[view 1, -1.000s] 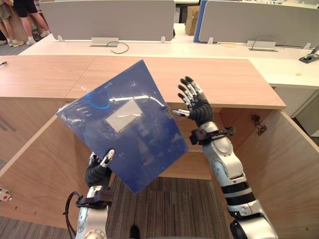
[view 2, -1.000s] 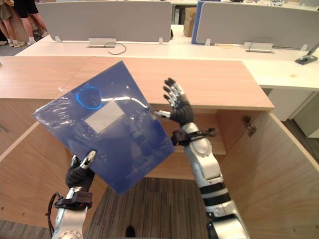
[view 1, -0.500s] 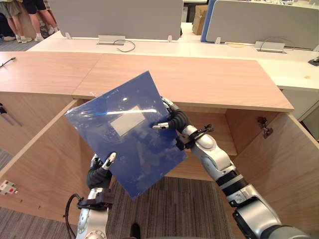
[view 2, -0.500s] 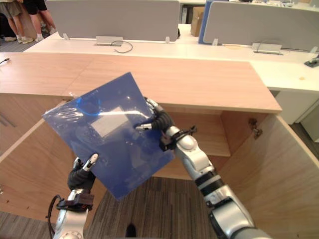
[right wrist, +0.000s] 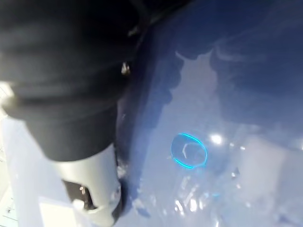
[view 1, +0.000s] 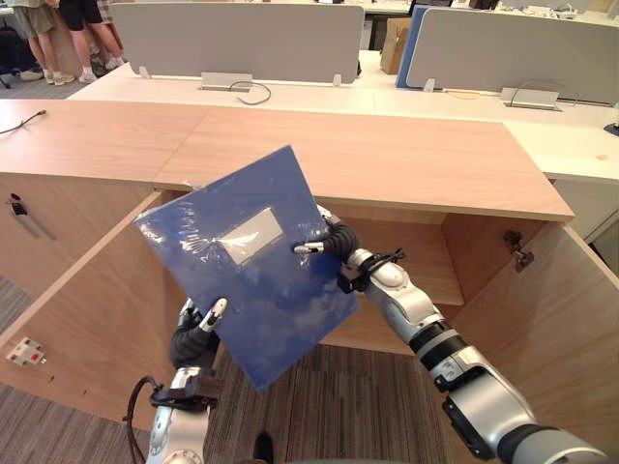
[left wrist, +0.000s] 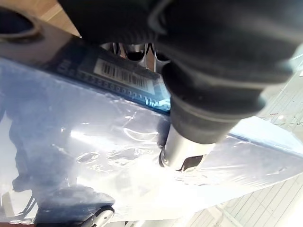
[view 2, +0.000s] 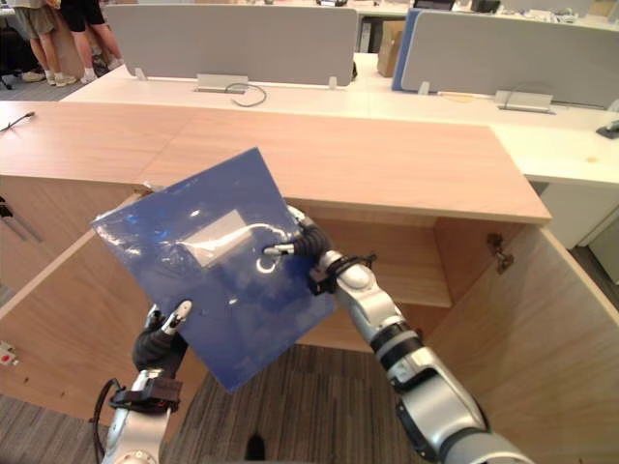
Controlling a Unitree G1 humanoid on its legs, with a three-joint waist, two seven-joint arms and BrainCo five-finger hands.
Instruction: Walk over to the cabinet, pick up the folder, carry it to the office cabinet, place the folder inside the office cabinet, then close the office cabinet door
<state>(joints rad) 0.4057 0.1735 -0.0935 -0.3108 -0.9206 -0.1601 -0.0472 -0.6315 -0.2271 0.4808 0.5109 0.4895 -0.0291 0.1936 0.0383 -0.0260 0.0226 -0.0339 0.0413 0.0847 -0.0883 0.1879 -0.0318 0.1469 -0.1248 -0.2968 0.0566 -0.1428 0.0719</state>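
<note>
A blue folder (view 1: pixel 253 280) in shiny plastic wrap, with a pale label on its face, is held up tilted in front of the open wooden office cabinet (view 1: pixel 406 159). My left hand (view 1: pixel 196 333) pinches its lower left edge, the thumb lying on the wrap (left wrist: pixel 182 151). At the folder's right edge is my right hand (view 1: pixel 337 240), with the thumb on the front face (right wrist: pixel 94 189) and the fingers hidden behind. Both cabinet doors stand swung out: the left door (view 1: pixel 92 309) and the right door (view 1: pixel 556 319). A shelf (view 1: pixel 426 275) shows inside.
Behind the cabinet run white desks (view 1: pixel 290 95) with grey partitions (view 1: pixel 247 39) and loose cables. A cardboard box (view 1: pixel 394 43) stands at the back. People (view 1: pixel 58 29) stand at the far left. Grey carpet (view 1: pixel 338 406) lies below the folder.
My right hand, spread open and apart from the folder a second ago, has come in to its right edge and is about to close on it. The view has shifted slightly.
</note>
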